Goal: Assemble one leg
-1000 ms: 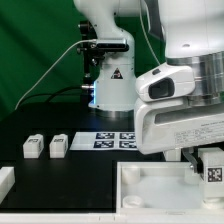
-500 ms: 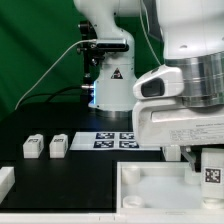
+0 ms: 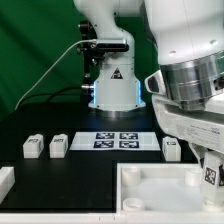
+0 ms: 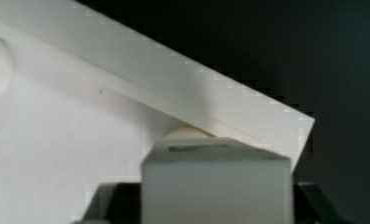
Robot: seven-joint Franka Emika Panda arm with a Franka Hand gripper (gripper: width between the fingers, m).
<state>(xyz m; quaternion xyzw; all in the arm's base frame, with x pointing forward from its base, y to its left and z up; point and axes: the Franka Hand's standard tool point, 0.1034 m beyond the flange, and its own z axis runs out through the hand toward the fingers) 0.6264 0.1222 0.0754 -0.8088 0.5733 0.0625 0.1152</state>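
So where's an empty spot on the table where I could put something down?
The biggest bare patch of black table lies between the two loose legs, the marker board and the white panel. It's crowded on the exterior view's right: the hand holds a leg over the panel there, with another leg close by.

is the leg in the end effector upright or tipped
Tipped: the leg is held tilted in the end effector, its tag slanted in the exterior view, by the white panel's corner.
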